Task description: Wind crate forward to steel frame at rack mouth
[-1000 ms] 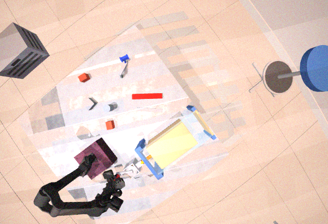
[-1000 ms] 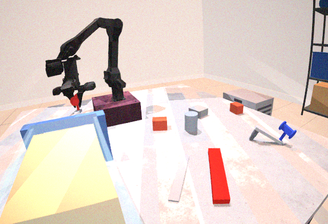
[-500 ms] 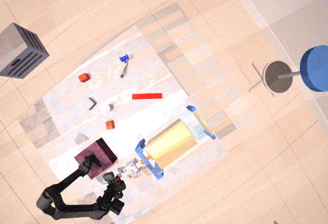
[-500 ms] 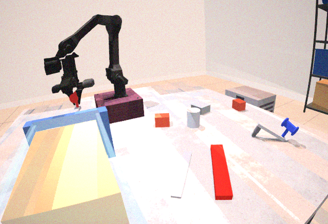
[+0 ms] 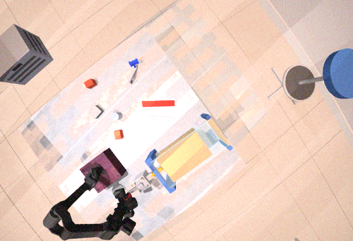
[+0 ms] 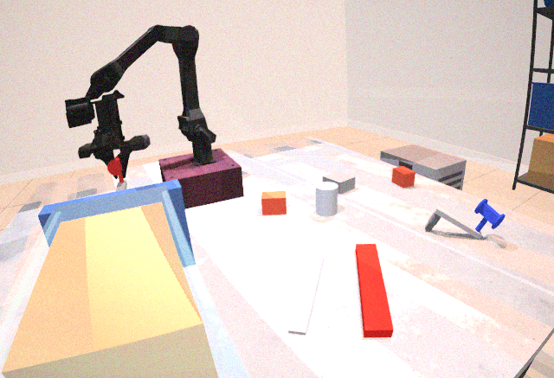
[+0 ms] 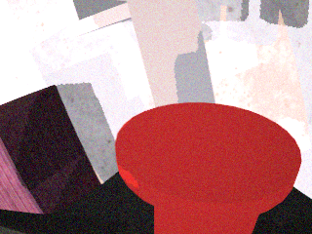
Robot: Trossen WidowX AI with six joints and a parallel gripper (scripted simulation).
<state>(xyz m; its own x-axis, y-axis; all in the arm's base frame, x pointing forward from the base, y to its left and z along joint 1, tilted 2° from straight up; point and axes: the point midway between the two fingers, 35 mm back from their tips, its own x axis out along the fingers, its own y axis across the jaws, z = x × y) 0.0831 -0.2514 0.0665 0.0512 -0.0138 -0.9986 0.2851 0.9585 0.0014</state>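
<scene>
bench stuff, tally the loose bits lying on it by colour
red or orange: 3, two blocks and a long bar
grey: 3, a can, a bracket, a thin strip
blue: 1, a blue-knobbed crank
total: 7

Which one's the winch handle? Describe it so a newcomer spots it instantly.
Start at the maroon arm base, then look left to the blue frame. Just behind it, the claw is shut on the winch handle: the only red-knobbed thing off the bench.
</scene>
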